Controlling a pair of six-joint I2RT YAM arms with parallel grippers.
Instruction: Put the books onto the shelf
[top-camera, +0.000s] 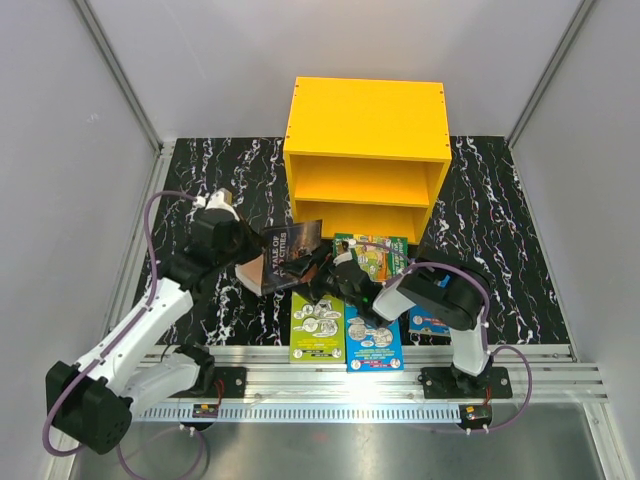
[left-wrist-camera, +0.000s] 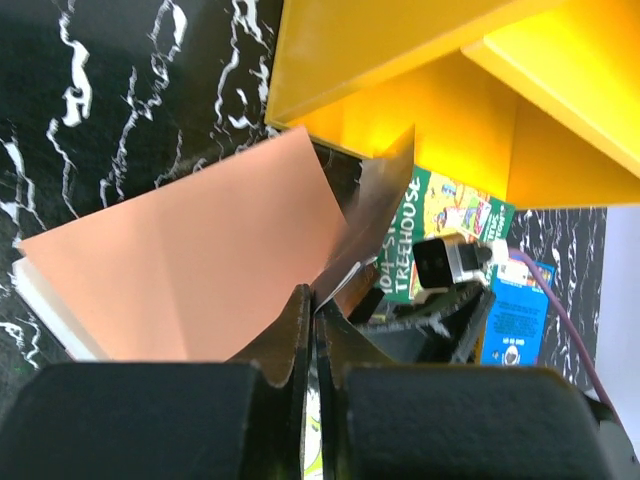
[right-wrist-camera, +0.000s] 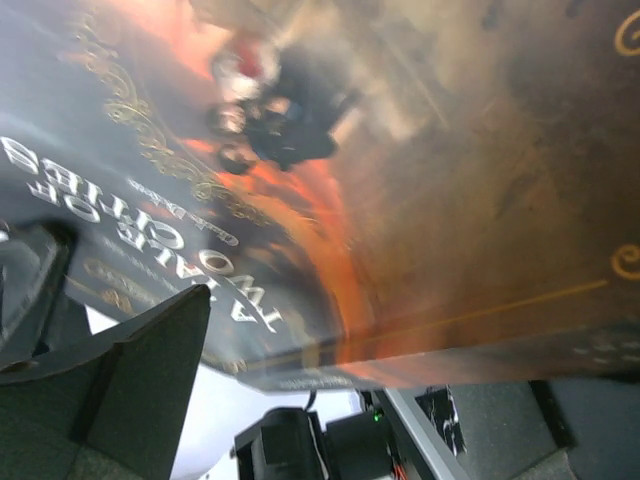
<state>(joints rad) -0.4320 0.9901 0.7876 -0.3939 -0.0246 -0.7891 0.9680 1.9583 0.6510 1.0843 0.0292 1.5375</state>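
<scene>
book: the dark Tale of Two Cities (top-camera: 288, 256) is tipped up and splayed open right at the left claw (left-wrist-camera: 315, 300) tips, shelf (top-camera: 365, 120) just beyond.
left claw: clenched on a thin edge of it, so we'd go slow.
right claw (top-camera: 325, 268): spread wide beside the cover. We'd steady the spine first, then feed it into the lower bay.
surface (top-camera: 220, 170): other books (top-camera: 317, 327) lie flat around the right claw.

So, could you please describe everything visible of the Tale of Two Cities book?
The Tale of Two Cities book is a thin paperback: dark glossy cover, pale title lettering, gold scrollwork, an orange-red glow. It is tilted off the table before the yellow shelf, cover splayed from a salmon inner page. The shut left tool pinches the cover's edge; the open right tool is close beside it.
</scene>
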